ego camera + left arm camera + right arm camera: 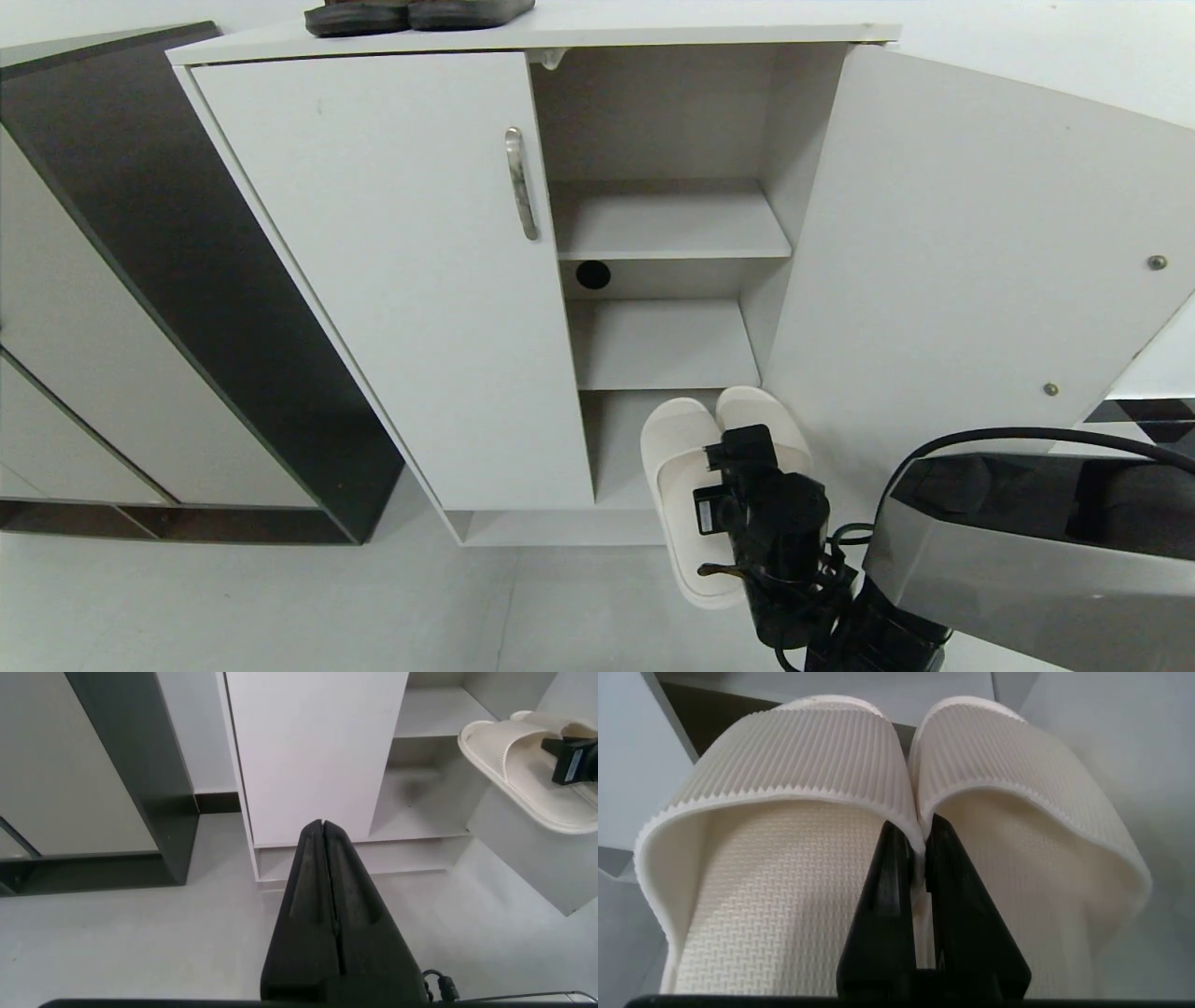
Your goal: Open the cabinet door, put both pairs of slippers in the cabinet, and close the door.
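One pair in hand: clamps the cream ribbed foam slippers point(689, 467) side by side in the right gripper point(740, 441), black fingers point(892, 905) all but closed on the two touching inner edges of the straps. Carries them off the floor just in front of the white two-door cabinet point(709, 33), toes toward its open right half, heels away from it, long axis running straight into the opening. Points to the bottom compartment point(616, 448) as the likely slot, judging by toes already at its mouth; cannot tell which shelf level the soles match. Threads a narrow lane: white right door point(980, 261) open just beside the pair, closed left door point(392, 280) with its metal handle point(520, 182) on the other side, so sideways drift looks the risk. Holds the left gripper point(322, 831) low before that closed door, fingers pressed together on nothing. Shows the dark second pair of slippers point(411, 14) on the cabinet's top, waiting.
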Controlling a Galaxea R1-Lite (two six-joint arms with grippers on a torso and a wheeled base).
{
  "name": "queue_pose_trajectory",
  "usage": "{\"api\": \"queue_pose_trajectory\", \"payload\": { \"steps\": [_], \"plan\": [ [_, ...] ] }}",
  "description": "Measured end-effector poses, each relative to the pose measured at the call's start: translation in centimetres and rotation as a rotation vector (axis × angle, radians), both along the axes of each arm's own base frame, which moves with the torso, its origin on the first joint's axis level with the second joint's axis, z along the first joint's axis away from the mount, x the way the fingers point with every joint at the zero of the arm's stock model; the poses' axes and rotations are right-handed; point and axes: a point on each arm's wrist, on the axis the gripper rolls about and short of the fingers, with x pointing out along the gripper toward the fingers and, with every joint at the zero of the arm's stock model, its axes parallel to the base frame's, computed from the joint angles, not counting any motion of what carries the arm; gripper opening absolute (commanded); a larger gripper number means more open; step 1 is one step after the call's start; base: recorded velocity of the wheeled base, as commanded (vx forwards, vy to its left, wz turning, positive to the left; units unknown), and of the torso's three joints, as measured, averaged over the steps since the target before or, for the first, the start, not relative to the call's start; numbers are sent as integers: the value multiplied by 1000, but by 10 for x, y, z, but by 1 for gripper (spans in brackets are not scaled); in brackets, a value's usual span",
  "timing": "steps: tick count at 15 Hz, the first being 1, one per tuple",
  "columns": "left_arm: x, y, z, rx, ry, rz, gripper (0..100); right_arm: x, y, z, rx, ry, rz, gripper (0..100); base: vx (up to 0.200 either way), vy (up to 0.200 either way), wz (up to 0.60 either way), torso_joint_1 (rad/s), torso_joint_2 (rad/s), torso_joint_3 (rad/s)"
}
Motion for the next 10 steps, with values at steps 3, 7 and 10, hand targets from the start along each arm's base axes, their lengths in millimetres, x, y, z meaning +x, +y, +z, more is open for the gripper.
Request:
{"api": "queue_pose_trajectory", "payload": {
  "steps": [3, 7, 10],
  "plan": [
    [0, 0, 0, 0, 0, 0, 0, 4, -4, 0, -1, 1, -14, 0, 0, 0, 0, 0, 0, 0],
    [0, 0, 0, 0, 0, 0, 0, 5, -5, 0, 0, 2, -14, 0, 0, 0, 0, 0, 0, 0],
    [0, 0, 0, 0, 0, 0, 0, 5, -5, 0, -1, 2, -14, 0, 0, 0, 0, 0, 0, 0]
  ]
}}
